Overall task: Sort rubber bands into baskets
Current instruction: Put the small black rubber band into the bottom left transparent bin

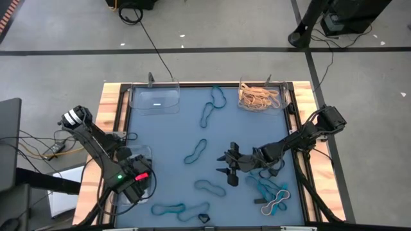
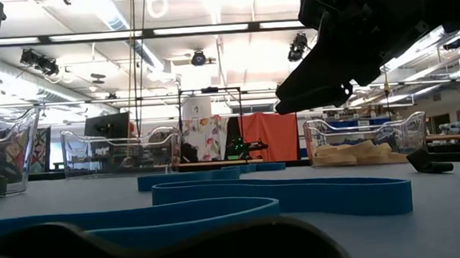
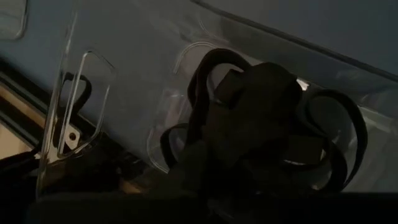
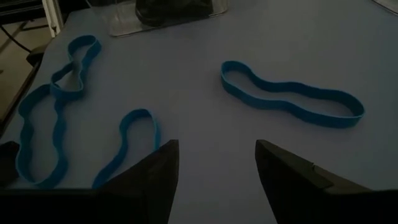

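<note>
Black bands (image 3: pixel 323 134) fill left basket (image 3: pixel 186 74); tan bands (image 1: pixel 259 97) another (image 1: pixel 281 108)

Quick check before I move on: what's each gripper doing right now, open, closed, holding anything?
Left gripper: over the basket of black rubber bands; open or shut cannot be told.
Right gripper: open, empty, above the mat.

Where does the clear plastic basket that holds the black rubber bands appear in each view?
High view: the clear plastic basket is at the lower left of the table.
Low view: at the far left edge.
Left wrist view: it fills most of the picture.
Right wrist view: at the top edge.
Shared landmark: the blue table mat under it.
</note>
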